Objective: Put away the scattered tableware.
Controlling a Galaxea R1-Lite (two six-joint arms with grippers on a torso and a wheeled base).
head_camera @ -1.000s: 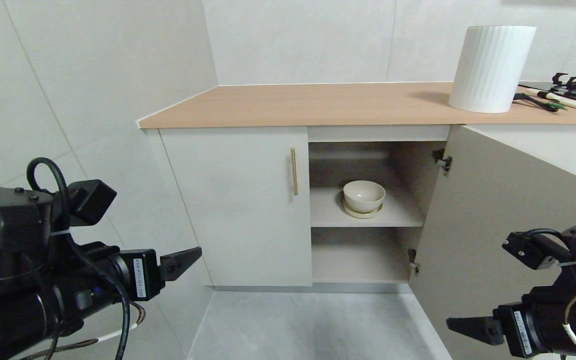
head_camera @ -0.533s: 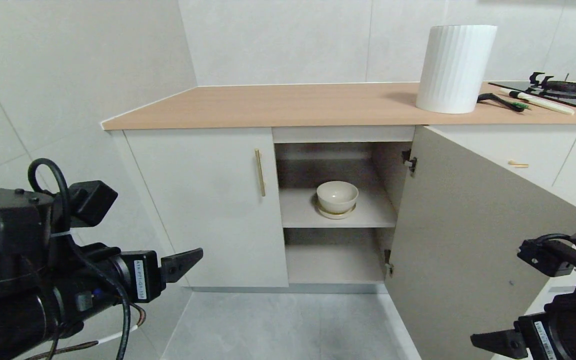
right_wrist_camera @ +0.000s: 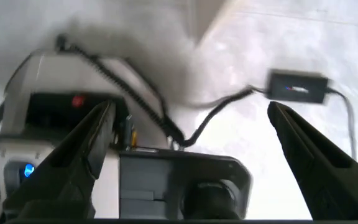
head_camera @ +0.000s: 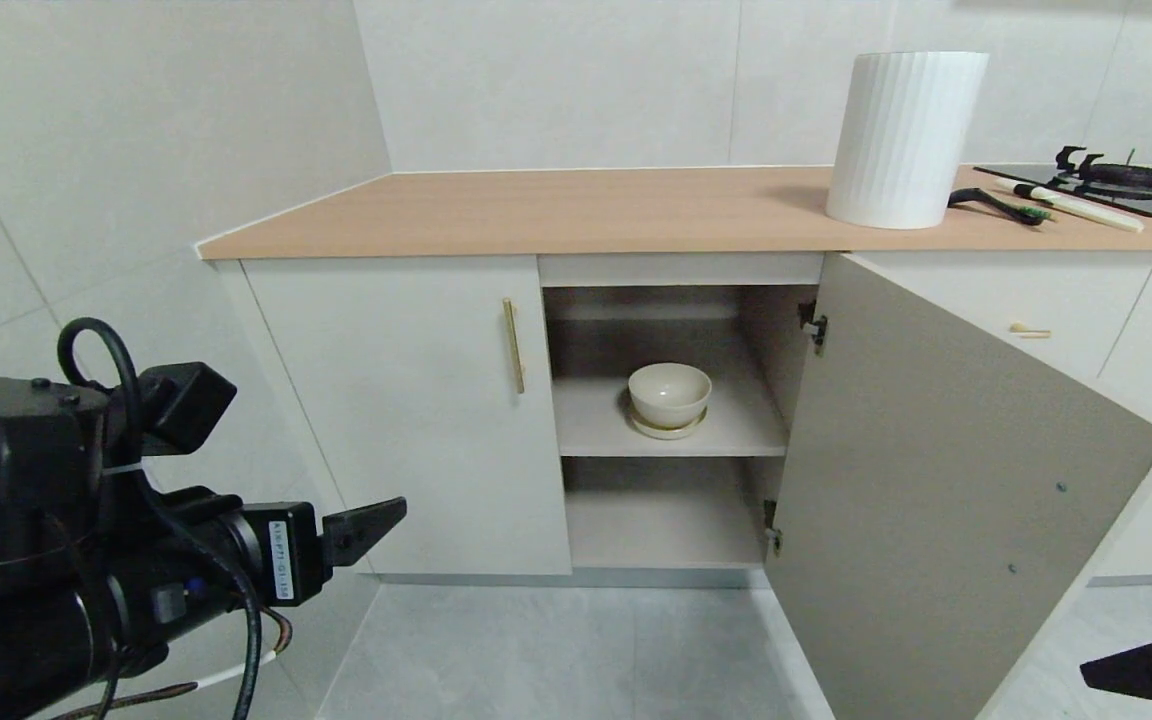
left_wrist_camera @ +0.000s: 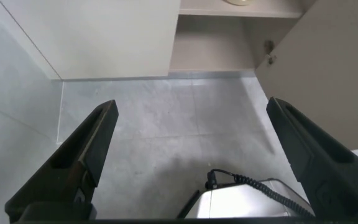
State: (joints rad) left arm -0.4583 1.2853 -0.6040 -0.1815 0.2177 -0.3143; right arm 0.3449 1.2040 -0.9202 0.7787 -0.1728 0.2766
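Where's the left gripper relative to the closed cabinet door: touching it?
Apart. The left wrist view shows the left gripper over bare floor, the closed door well ahead.

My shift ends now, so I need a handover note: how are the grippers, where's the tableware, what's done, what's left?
Left gripper: open, empty, low, left of the white cabinet.
Right gripper: open, empty, low by the open grey cabinet door.
Done: cream ceramic bowl sits on small cream plate, upper shelf.
Left: likely shutting that door; long utensils lie on the wooden counter.
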